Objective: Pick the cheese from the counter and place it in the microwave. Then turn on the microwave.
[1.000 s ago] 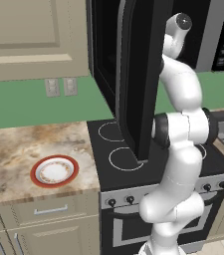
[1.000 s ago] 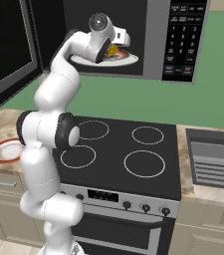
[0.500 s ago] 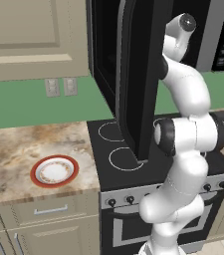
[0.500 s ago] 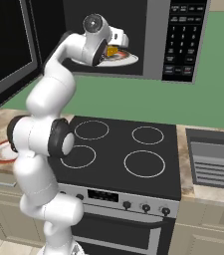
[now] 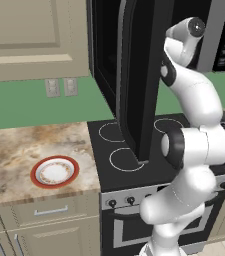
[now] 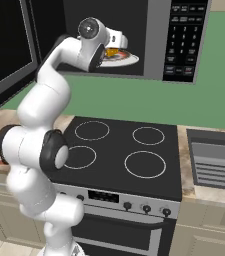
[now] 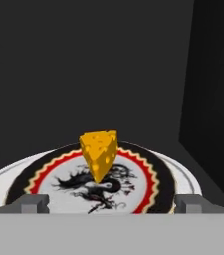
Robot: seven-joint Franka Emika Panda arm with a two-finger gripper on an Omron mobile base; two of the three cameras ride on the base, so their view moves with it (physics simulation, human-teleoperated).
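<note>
The cheese [image 7: 99, 153], a small orange-yellow holed wedge, lies with its narrow end toward the gripper at the middle of a round plate with a black dragon drawing, red zigzag ring and black band [image 7: 144, 175]. That plate lies on a white turntable dish [image 7: 187, 178] inside the dark cavity of the microwave [image 6: 156, 40], the large black box with silver trim. In the hand view the cheese sits at about 12 o'clock from the gripper [image 7: 111, 203], apart from both grey fingertips [image 7: 32, 203], which stand wide at 8 and 4 o'clock of the plate; the hand is released and grasps nothing. In the right base view the cheese [image 6: 112, 51] shows as a small yellow spot just at 3 o'clock of the white wrist. The microwave's dark window door [image 5: 143, 75] hangs swung open over the black glass stovetop with white rings [image 6: 124, 150]. Its button panel [image 6: 183, 37] is at 3 o'clock of the cavity. On the beige-brown marbled counter [image 5: 14, 150], at 9 o'clock of the stove, lies a round white plate with a red rim [image 5: 55, 171].
</note>
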